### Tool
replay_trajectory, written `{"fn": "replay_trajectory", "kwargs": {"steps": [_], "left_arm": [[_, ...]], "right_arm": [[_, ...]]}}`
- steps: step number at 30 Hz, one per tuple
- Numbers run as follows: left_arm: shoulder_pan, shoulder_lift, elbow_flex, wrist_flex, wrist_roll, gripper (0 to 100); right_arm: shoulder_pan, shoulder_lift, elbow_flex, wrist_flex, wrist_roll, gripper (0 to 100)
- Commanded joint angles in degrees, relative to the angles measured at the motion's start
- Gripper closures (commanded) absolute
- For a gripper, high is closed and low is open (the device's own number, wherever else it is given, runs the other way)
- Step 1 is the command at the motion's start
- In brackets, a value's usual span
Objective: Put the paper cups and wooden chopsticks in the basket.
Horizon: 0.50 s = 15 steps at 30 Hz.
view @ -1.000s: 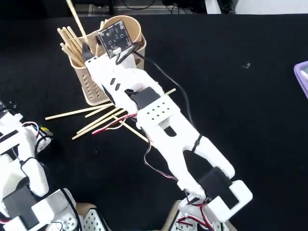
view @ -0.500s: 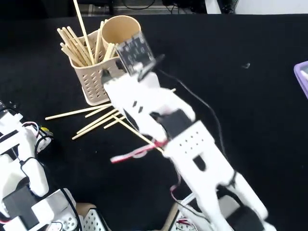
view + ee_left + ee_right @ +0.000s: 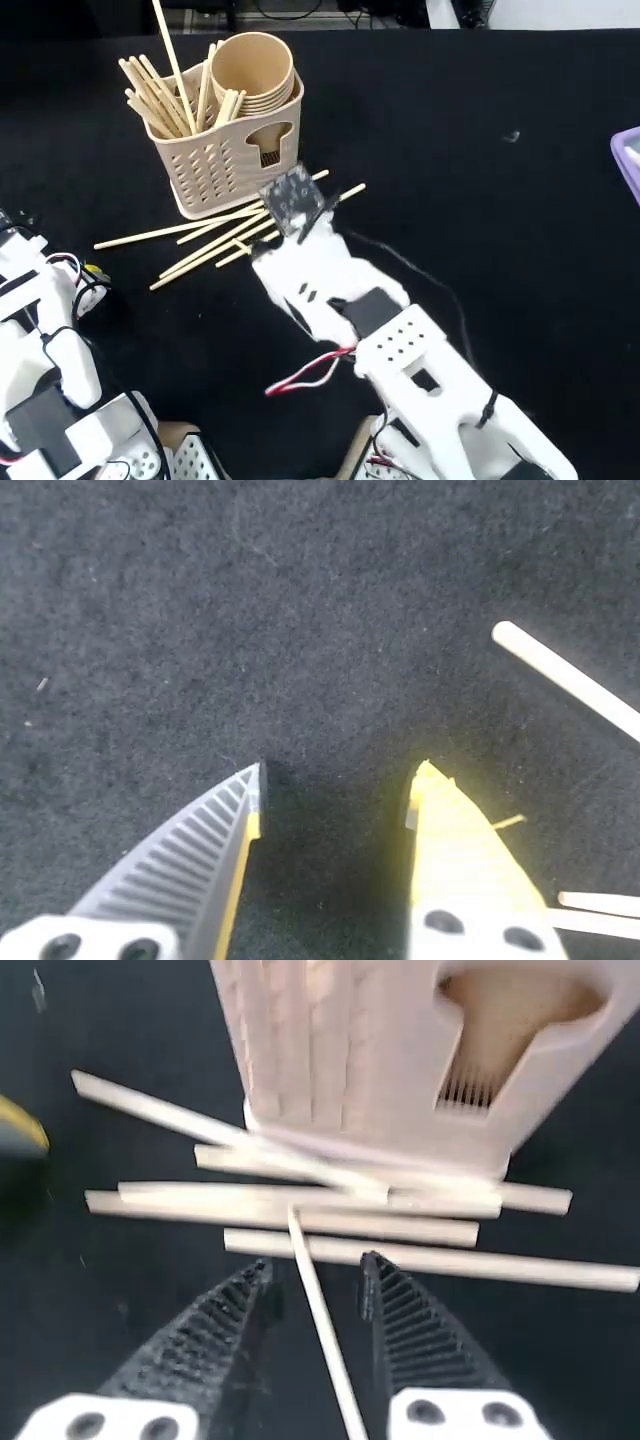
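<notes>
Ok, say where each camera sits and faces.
High view: fixed overhead, looking down at basket, paper cups, left arm, right arm.
Left wrist view: on left arm, facing black cloth past open left gripper.
Right wrist view: on right arm, facing loose chopsticks past open right gripper.
Shared: high and right wrist views show basket, loose chopsticks.

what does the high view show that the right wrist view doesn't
High view: the cup stack's open rim, upright chopsticks in the basket, the left arm and a purple object at the table's edge. Right wrist view: the right end effector, open, with its fingers either side of one thin chopstick. Both: the basket's slotted wall and the loose chopsticks lying by its base.
</notes>
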Motion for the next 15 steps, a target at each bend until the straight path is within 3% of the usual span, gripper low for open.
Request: {"fn": "replay_trajectory", "kwargs": {"steps": [1,6,15], "left_arm": [[-0.6,0.1,-1.6,-0.4,-0.5,76],[-0.6,0.1,-1.6,-0.5,-0.5,76],[-0.7,0.1,-1.6,-0.5,-0.5,76]], "right_arm": [[0.8,-2.3,0.5,4.4,3.3,86.4],[0.7,4.4,0.6,6.9,10.2,86.4],[-2.0,30.5,-12.7,6.9,10.4,86.4]]}}
